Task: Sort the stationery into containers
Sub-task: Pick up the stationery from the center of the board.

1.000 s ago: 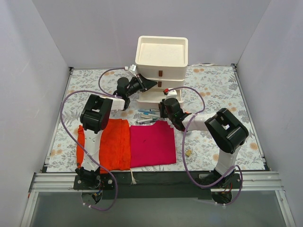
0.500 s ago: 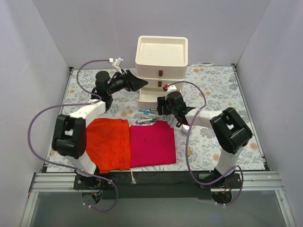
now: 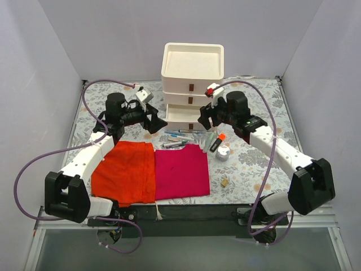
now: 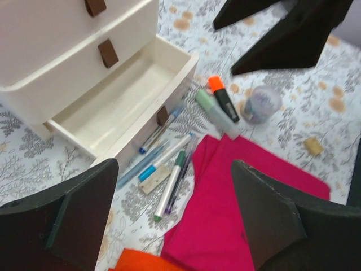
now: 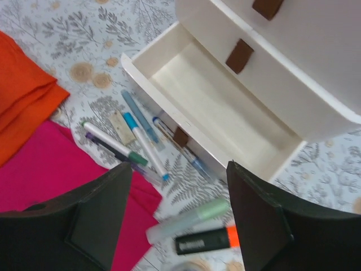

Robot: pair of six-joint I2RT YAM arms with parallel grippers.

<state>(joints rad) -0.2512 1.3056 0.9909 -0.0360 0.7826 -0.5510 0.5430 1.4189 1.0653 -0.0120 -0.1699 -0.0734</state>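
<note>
The cream three-drawer unit stands at the back, its bottom drawer pulled out and bare inside. In front of it lie several pens and markers, a black orange-capped highlighter, a small round silvery item and a tiny tan piece. My left gripper hovers open left of the drawer. Open too, my right gripper hangs above the drawer's right front. Neither holds anything.
A magenta cloth and an orange cloth lie flat at the front, the pens touching the magenta one's far edge. Grey walls close in three sides. Purple cables loop off both arms.
Both grippers were shut a second ago and now stand open. Both arms swung outward and back from the unit, uncovering the highlighter and the round item.
</note>
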